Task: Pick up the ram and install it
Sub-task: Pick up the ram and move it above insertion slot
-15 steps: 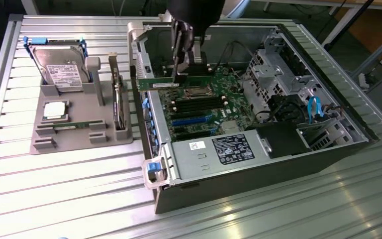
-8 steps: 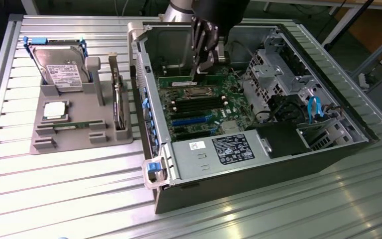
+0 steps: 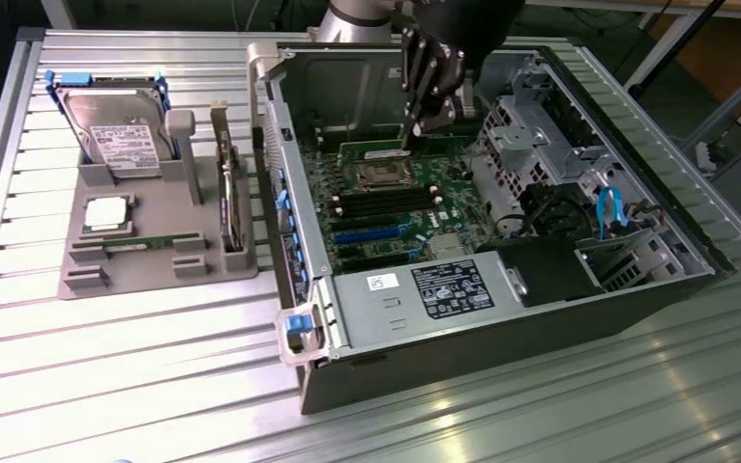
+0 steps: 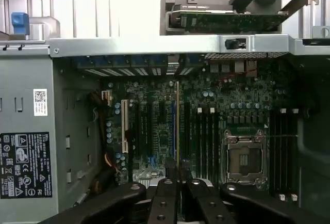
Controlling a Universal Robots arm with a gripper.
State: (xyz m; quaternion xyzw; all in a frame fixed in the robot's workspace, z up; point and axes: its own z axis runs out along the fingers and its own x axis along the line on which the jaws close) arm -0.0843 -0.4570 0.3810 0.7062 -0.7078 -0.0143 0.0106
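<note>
Green ram [image 3: 373,151] sits pinched in the black gripper [image 3: 432,123], above the open PC case [image 3: 679,280]. It is held over the motherboard [image 3: 397,207], just beside the CPU socket [image 3: 377,176] on the side nearer the power supply [image 3: 423,294]. Its lower edge is well clear of the board.

In the wrist view the ram [image 4: 178,126] shows edge-on as a thin pale line. It runs out from the gripper [image 4: 178,185], with the fingers [image 4: 165,195] clamped on either side. It lines up with the long slots on the motherboard [image 4: 154,131], and the CPU socket [image 4: 244,157] is off to one side, open and unfilled.

The case lies on its side on the ribbed metal worktop [image 3: 538,405], toward the exterior view's right edge. A grey parts tray [image 3: 151,275] sits near the exterior view's left edge of the worktop. It carries a hard drive [image 3: 113,135], a silver CPU chip [image 3: 107,212] and an expansion card [image 3: 227,193] standing on edge.
</note>
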